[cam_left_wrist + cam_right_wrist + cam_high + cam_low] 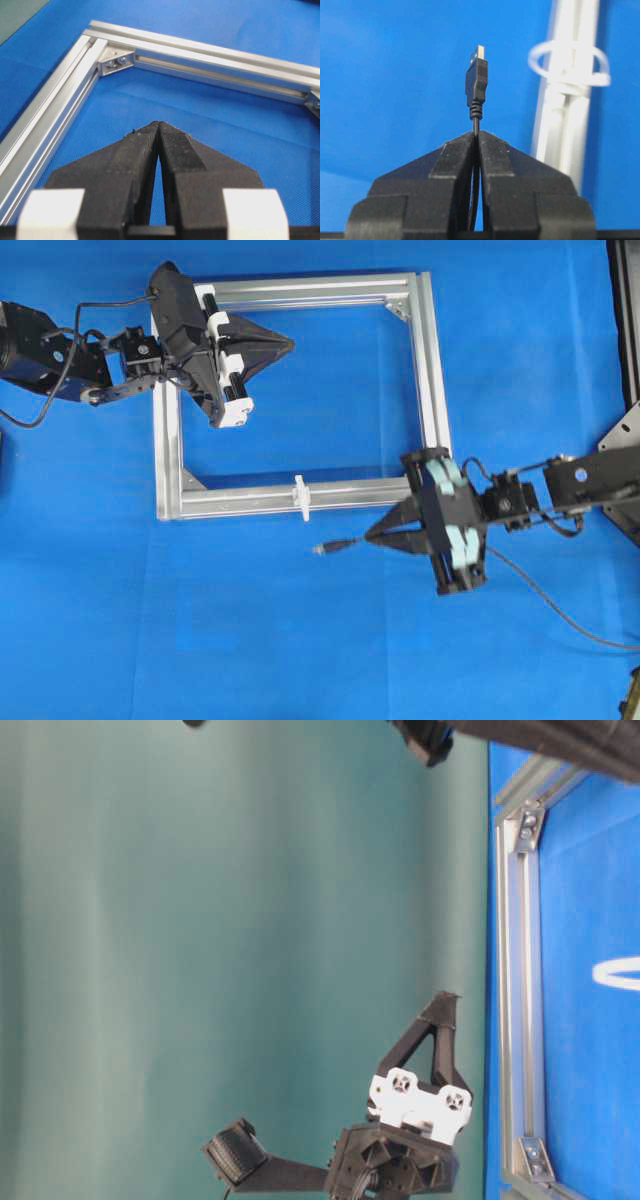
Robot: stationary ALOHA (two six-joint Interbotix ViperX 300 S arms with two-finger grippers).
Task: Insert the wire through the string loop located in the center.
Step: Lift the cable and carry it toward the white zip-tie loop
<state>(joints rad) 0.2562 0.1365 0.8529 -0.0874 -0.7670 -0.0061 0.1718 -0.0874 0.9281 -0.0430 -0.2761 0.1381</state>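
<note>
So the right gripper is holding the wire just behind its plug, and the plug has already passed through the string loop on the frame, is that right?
Not quite. The right gripper does hold the wire just behind its plug, but the plug has not passed through the string loop. The overhead exterior view shows the plug lying apart from the frame, short of the loop.

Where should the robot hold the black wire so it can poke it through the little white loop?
Probably just behind the plug, as the right gripper does now: the wire is thin and floppy, so a short stiff tip sticks out. Come at the string loop from its open side.
</note>
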